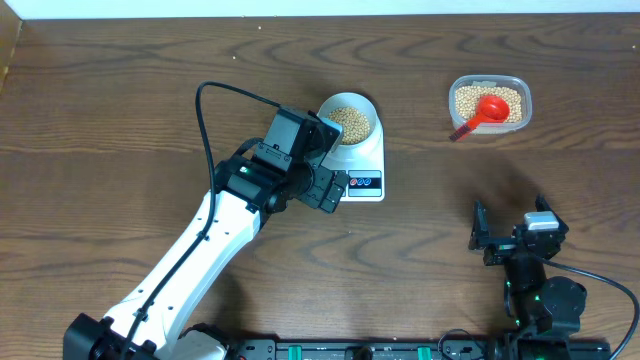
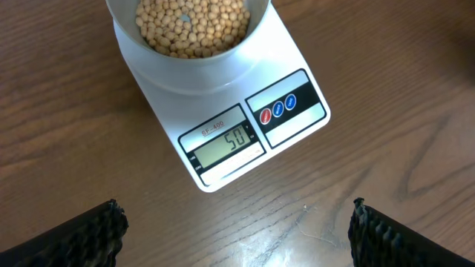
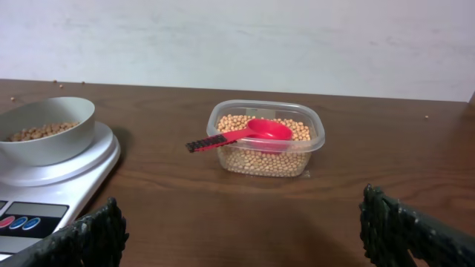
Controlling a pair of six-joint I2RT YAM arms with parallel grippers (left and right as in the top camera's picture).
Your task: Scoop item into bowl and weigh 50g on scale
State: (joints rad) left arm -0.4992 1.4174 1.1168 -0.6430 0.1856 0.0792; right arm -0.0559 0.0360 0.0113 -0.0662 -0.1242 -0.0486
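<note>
The pale bowl [image 1: 348, 122] holds tan beans [image 1: 350, 121] and stands on the white scale [image 1: 364, 160]. In the left wrist view the scale [image 2: 230, 141] displays 50, with the bowl [image 2: 189, 44] of beans [image 2: 191, 26] on it. My left gripper [image 2: 236, 233] is open and empty, hovering over the table just in front of the scale. My right gripper [image 3: 241, 230] is open and empty, well above the front right of the table [image 1: 515, 240]. In the right wrist view the bowl [image 3: 46, 133] and scale [image 3: 52, 185] are at the left.
A clear plastic tub [image 1: 490, 105] of beans stands at the back right with a red scoop [image 1: 482, 113] resting in it, handle over the left rim; the tub also shows in the right wrist view [image 3: 267, 141]. The left arm [image 1: 200, 260] stretches from the front edge.
</note>
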